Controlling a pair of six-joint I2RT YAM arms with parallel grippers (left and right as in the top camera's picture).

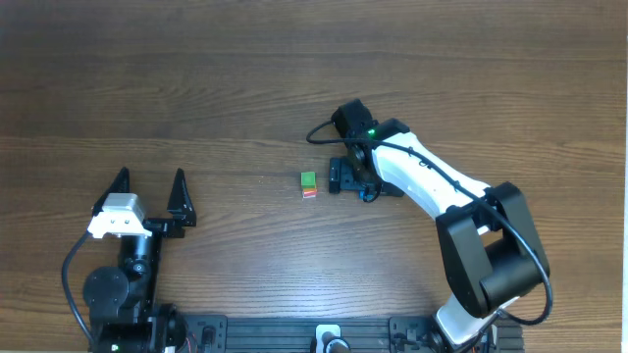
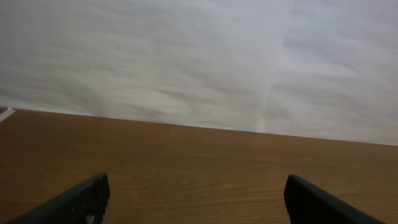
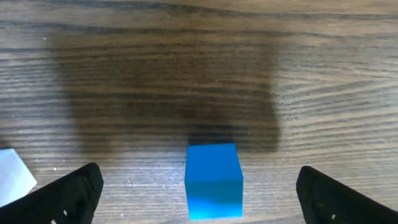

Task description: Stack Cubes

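Blue cube (image 3: 213, 180) sits on the desk (image 3: 186, 62) between the spread fingers of the right tool (image 1: 335, 178), unclamped. Left tool (image 1: 150, 178) is spread too, near its base. Green-on-red stack (image 1: 309, 185) stands near; an off-centre pinch could twist the cube, and a careless swing could topple the stack.

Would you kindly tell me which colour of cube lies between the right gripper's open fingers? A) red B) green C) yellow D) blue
D: the right wrist view shows a blue cube lying between the spread fingers of the right gripper, touching neither of them.
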